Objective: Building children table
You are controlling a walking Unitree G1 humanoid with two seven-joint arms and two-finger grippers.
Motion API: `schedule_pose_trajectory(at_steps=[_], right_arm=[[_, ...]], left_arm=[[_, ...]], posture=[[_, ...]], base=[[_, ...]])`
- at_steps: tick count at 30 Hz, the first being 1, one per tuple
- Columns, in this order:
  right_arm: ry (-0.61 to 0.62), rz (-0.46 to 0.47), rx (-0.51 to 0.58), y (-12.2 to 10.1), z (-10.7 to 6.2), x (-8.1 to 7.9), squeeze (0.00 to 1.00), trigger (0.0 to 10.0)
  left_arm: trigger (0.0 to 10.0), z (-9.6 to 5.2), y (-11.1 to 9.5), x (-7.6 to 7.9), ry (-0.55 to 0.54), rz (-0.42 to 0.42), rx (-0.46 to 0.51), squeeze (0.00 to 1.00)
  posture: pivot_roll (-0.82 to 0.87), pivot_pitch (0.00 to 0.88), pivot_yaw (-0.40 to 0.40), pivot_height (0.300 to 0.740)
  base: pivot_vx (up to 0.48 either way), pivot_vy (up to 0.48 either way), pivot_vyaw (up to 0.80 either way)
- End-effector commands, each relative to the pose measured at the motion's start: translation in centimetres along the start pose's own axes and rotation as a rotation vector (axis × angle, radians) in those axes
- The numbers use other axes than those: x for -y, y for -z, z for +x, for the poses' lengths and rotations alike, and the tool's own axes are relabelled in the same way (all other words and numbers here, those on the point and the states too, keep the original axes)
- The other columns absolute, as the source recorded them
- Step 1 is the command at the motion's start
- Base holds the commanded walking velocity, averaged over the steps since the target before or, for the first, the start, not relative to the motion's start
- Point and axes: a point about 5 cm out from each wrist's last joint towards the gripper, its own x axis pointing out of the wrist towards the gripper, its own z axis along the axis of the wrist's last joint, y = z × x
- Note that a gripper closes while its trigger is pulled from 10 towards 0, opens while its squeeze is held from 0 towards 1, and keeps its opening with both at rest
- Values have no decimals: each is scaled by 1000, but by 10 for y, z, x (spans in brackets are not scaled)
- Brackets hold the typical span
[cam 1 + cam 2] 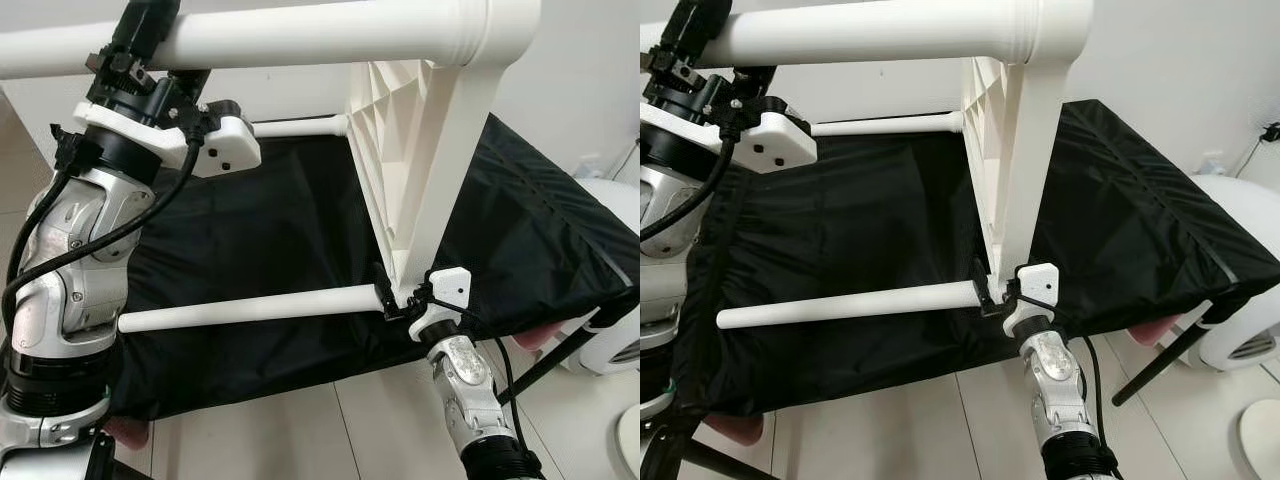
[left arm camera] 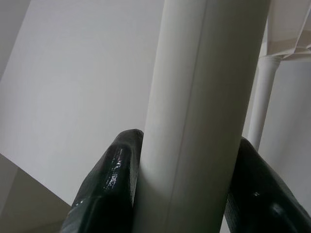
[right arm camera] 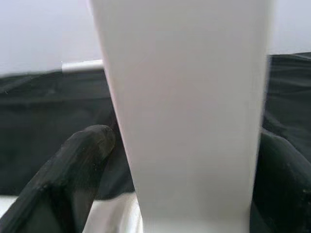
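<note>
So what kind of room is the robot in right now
Probably a room in a home: pale tiled floor, plain white wall, a black cloth-covered surface, and a white round appliance on the floor at the robot's right.

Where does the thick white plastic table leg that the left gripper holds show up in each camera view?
Left eye view: thick white plastic table leg runs across the top edge.
Right eye view: the leg again spans the top.
Left wrist view: it fills the centre, clamped between the black fingers.
Right wrist view: I cannot tell; a flat white panel edge sits there.
Shared landmark: black fabric cover, also and.
</note>
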Motion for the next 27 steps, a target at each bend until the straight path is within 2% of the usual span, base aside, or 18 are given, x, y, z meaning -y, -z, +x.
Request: schedule_pose_trajectory(at_steps=[1, 3, 8, 9, 11, 12, 14, 15, 16, 17, 18, 20, 23, 27], right_arm=[[-26, 17, 17, -4, 2, -8, 0, 10000], [-47, 41, 41, -8, -9, -20, 0, 10000], [-51, 42, 41, -9, -21, -25, 0, 10000], [-45, 41, 36, -9, -27, -25, 0, 10000], [-45, 41, 36, -9, -27, -25, 0, 10000], [-32, 41, 26, -7, -34, -22, 0, 10000], [-32, 41, 26, -7, -34, -22, 0, 10000], [-14, 38, 15, -5, -39, -19, 0, 10000], [10, 39, 2, -3, -46, -15, 0, 10000], [10, 39, 2, -3, -46, -15, 0, 10000], [25, 40, -6, -1, -50, -13, 0, 10000], [40, 35, -19, 1, -55, -10, 0, 10000], [83, 19, -71, 9, -74, -3, 0, 10000], [106, 20, -104, 13, -83, 0, 0, 10000]], left_arm=[[0, 0, -6, 5, 15, -50, 24, 0], [0, -2, -2, 6, 25, -79, -17, 0], [0, -3, 4, 6, 18, -145, -71, 0], [4706, -3, 9, 4, 1, -169, -111, 0], [4706, -3, 9, 4, 1, -169, -111, 0], [10000, -4, 16, 3, -11, -207, -161, 0], [10000, -4, 16, 3, -11, -207, -161, 0], [10000, -5, 21, 2, -20, -221, -194, 0], [10000, -7, 32, 0, -41, -279, -266, 0], [10000, -7, 32, 0, -41, -279, -266, 0], [10000, -8, 39, -1, -53, -320, -312, 0], [10000, -10, 45, -1, -60, -343, -350, 0], [10000, -21, 64, 4, -57, -396, -472, 0], [10000, -26, 71, 0, -80, -402, -505, 0]], posture=[[72, 81, 47, 740], [66, 82, 45, 740], [59, 83, 46, 740], [50, 83, 49, 740], [50, 83, 49, 740], [35, 64, 53, 740], [35, 64, 53, 740], [32, 53, 51, 740], [27, 41, 53, 740], [27, 41, 53, 740], [27, 41, 53, 740], [21, 31, 52, 740], [12, 23, 52, 740], [1, 15, 52, 740]], base=[[0, 0, 0], [0, 0, 0], [0, 0, 0], [0, 0, 0], [0, 0, 0], [0, 0, 0], [0, 0, 0], [0, 0, 0], [0, 0, 0], [0, 0, 0], [0, 0, 0], [0, 0, 0], [0, 0, 0], [0, 0, 0]])
